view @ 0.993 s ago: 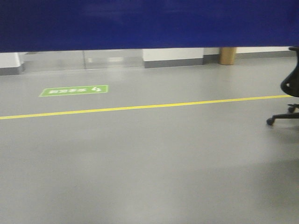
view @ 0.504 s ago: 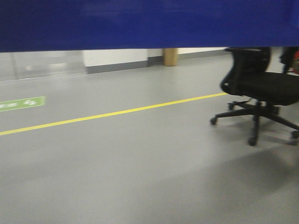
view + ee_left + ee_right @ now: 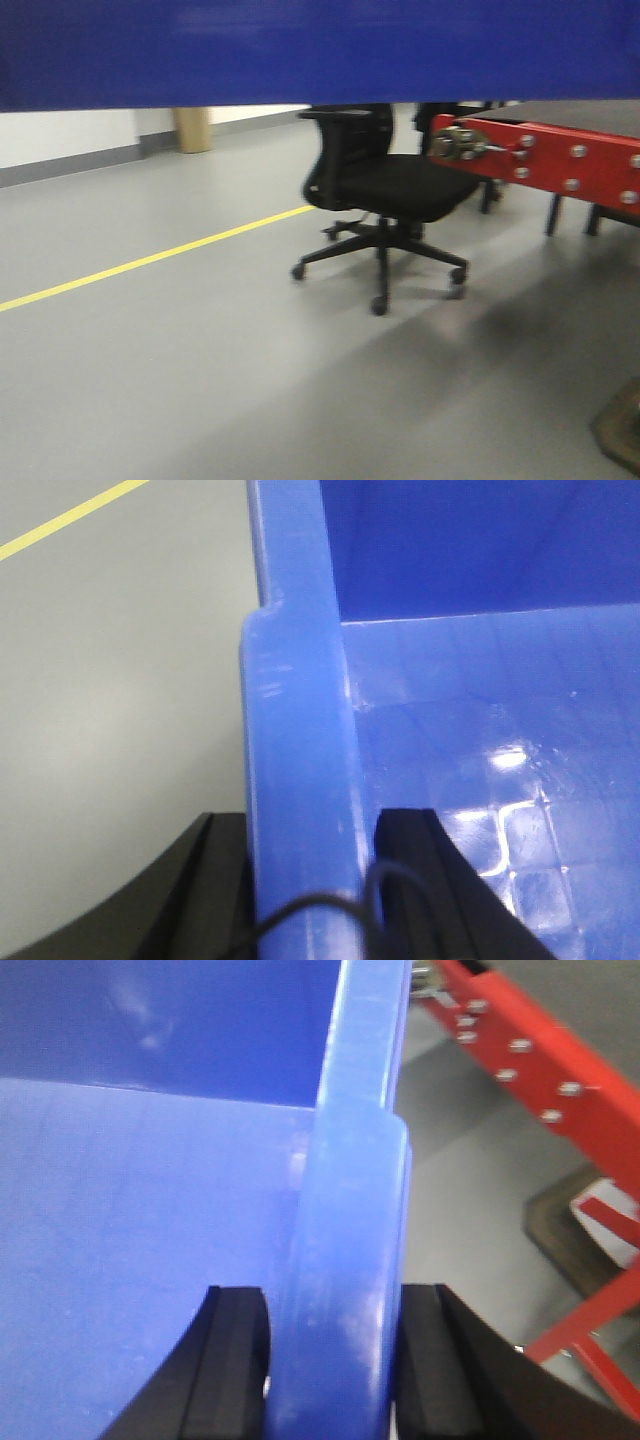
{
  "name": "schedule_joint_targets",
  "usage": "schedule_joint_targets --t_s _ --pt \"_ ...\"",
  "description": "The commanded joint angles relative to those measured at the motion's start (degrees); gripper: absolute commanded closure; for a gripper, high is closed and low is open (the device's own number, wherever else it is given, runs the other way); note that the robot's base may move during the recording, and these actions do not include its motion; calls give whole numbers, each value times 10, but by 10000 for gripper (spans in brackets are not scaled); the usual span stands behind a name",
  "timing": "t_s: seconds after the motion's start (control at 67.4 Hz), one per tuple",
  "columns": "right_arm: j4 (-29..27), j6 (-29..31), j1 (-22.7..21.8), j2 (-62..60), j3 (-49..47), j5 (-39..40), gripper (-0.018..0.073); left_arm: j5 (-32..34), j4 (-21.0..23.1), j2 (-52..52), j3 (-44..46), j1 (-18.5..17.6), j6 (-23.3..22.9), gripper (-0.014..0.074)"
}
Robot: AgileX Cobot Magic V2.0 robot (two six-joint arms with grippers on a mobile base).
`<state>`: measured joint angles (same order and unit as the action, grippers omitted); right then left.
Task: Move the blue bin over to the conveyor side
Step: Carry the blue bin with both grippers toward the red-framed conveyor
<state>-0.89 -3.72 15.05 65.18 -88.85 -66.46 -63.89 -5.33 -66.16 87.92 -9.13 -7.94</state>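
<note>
The blue bin (image 3: 295, 730) is clamped at opposite rims by the left gripper (image 3: 310, 880) and the right gripper (image 3: 335, 1360) and held above the floor (image 3: 200, 350). Inside, only glossy walls are shown. The conveyor side (image 3: 590, 110) is seen nearby.

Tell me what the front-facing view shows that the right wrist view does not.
Only the front-facing view: a black office chair and a yellow floor line. Only the right wrist view: the right gripper, jaws shut on the rim of the blue bin, one inside, one outside. Both: the blue bin, the red bolted frame and grey floor.
</note>
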Motion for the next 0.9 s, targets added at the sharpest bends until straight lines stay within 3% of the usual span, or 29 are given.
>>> schedule_joint_targets --t_s 0.0,0.89 --pt "13 16 -1 -13 -7 57 636 52 -4 12 11 -3 7 607" --pt "13 16 -1 -13 -7 57 636 52 -4 12 11 -3 7 607"
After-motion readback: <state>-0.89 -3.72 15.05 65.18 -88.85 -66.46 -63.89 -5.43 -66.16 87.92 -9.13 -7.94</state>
